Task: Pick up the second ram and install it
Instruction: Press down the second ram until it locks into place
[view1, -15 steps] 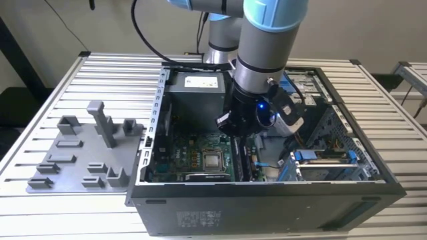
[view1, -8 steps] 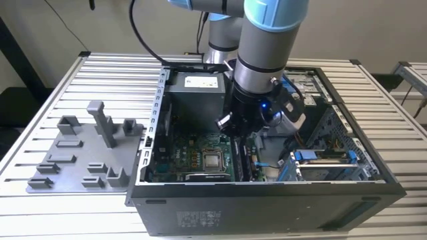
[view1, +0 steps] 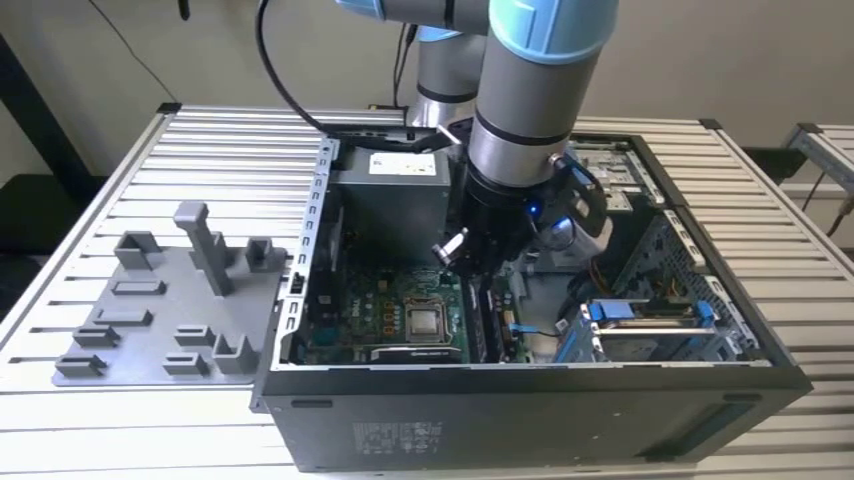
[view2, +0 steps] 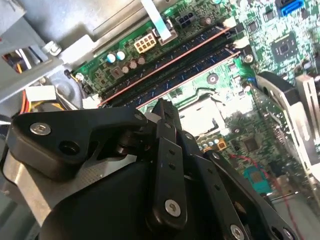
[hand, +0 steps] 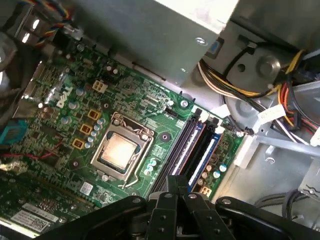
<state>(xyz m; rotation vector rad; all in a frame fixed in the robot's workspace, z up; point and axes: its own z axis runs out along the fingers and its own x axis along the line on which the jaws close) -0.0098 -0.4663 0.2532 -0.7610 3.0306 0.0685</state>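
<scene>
Slatted metal table (view1: 160, 160) first: you have an open computer case (view1: 534, 400) lying on it, and a grey fixture plate (view1: 147, 320) with upright blocks sits beside the case toward the exterior view's left. Your arm (view1: 534, 100) reaches down into the case from above, just in front of the grey power supply box (view1: 387, 205). Inside, you can see the green motherboard (hand: 55, 125) with its square processor socket (hand: 119, 150) near the middle, and a bundle of yellow, red and black cables (hand: 265, 95) off to the side of it. Next to the socket run the long memory slots (hand: 187, 150); in the second wrist view two memory sticks (view2: 175, 65) appear to be seated side by side in those slots, their top edges showing as long pale lines. Which of the two is the second ram you cannot tell from these views, and no stick sits between the fingers. Your gripper (hand: 175, 192) hangs just above the near end of the slots, and in both wrist views its black fingers (view2: 167, 125) look drawn close together with nothing visible between them. In the exterior view the gripper (view1: 481, 262) is low inside the case over that same slot area.
</scene>
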